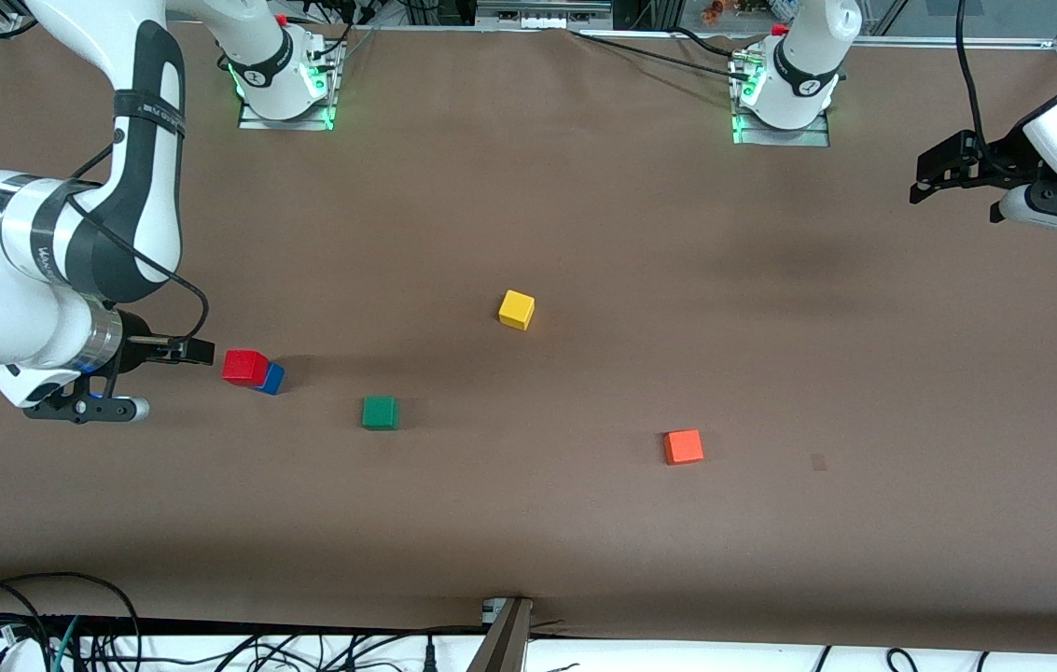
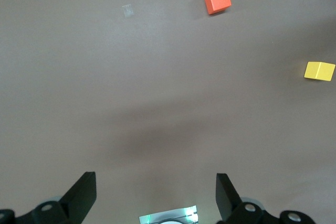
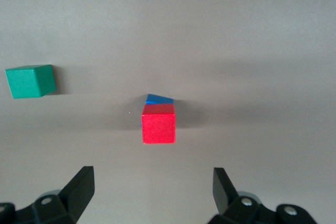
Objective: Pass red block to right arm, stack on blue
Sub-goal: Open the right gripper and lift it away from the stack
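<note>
The red block (image 1: 243,366) rests on the blue cube (image 1: 271,379), turned a little so a blue corner sticks out, toward the right arm's end of the table. In the right wrist view the red block (image 3: 158,123) hides most of the blue cube (image 3: 158,98). My right gripper (image 1: 195,352) is open and empty high above the stack, apart from it; its fingers (image 3: 81,184) stand wide, short of the red block. My left gripper (image 1: 934,177) is open and empty, up over the left arm's end of the table, waiting; it also shows in its own view (image 2: 156,192).
A green cube (image 1: 380,412) lies beside the stack, toward the table's middle, also in the right wrist view (image 3: 30,81). A yellow cube (image 1: 516,309) sits mid-table and an orange cube (image 1: 683,446) nearer the front camera; both show in the left wrist view, yellow (image 2: 319,71), orange (image 2: 218,0).
</note>
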{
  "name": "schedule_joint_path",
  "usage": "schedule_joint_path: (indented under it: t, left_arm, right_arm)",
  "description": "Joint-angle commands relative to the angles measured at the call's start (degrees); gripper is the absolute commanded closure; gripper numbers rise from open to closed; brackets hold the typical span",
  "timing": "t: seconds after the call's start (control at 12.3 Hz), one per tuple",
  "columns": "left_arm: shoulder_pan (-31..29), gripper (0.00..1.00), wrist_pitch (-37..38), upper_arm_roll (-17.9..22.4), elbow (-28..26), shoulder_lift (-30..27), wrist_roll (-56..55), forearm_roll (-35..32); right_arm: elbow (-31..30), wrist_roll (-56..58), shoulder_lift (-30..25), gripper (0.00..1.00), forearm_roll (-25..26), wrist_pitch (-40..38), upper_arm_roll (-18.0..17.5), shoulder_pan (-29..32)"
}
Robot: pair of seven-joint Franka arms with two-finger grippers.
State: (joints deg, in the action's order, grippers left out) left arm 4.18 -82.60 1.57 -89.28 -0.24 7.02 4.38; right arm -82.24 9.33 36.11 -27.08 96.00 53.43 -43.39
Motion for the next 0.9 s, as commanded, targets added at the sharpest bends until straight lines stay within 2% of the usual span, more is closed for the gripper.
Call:
schedule_joint_path:
  t: [0.0,0.08,0.24,0.33,0.41,0.57,0.73,0.81]
  left_arm:
    - [0.3,0.0,-0.28,0.19,0.24,-0.11,-0.08,0.19]
    - [0.3,0.0,-0.02,-0.59,0.07,-0.11,0.09,-0.07]
    - [0.3,0.0,0.07,-1.82,-0.11,-0.2,-0.08,-3.3]
    - [0.13,0.0,0.07,-2.87,-0.28,-0.2,-0.25,-5.42]
    - [0.04,0.0,-0.02,-2.88,-0.46,-0.03,-0.34,-7.18]
    - [-1.1,0.0,-0.2,-2.45,-0.81,0.76,-0.34,-8.07]
    - [-2.95,0.0,-0.28,-2.44,-0.72,1.38,-0.34,-8.07]
    - [-3.04,0.0,-0.28,-2.44,-0.72,1.64,-0.52,-8.07]
  right_arm:
    - [1.12,-1.41,-5.41,0.0,3.06,-1.96,-8.29,6.79]
    - [1.03,-3.34,-8.13,0.0,7.52,-1.96,-15.04,11.35]
    - [0.77,-7.9,-13.41,0.0,16.92,-3.18,-32.07,23.82]
    - [0.59,-9.49,-15.52,0.0,20.27,-4.58,-38.16,28.4]
    - [-0.02,-9.86,-17.72,0.0,22.92,-6.51,-42.4,31.5]
    - [-3.08,-9.51,-23.6,0.0,27.93,-8.9,-48.48,35.2]
    - [-7.04,-8.98,-29.14,0.0,28.48,-9.34,-51.74,37.49]
    - [-7.06,-8.81,-30.99,0.0,28.66,-9.6,-52.71,38.37]
